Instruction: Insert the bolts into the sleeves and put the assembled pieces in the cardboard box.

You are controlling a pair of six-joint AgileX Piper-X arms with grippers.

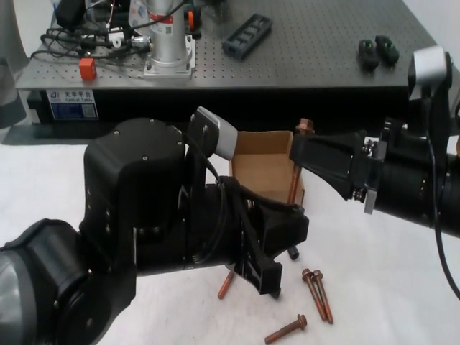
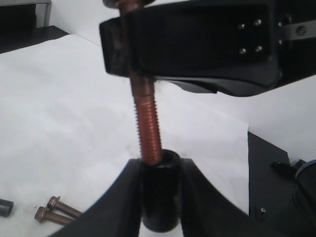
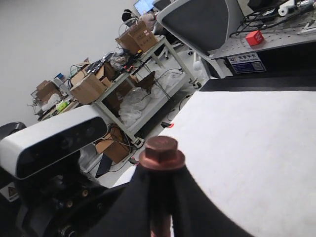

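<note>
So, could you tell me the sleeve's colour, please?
The cylindrical sleeve is black, clearest in the left wrist view.

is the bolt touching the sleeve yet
Touching. The left wrist view shows the bolt with its threaded tip at the rim of the sleeve, with no gap.

Lab: perforated optical bench (image 1: 302, 57), cluttered shelving (image 3: 131, 96) (cartons (image 3: 88, 88) piled).

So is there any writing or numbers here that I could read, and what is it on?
On the front of the perforated table, a white and blue sticker: "Optical Table", the rest too small to read.
On the metal post, a red and white label: too blurred to read.
On the bolt, the sleeve and the cardboard box: no print visible.
</note>
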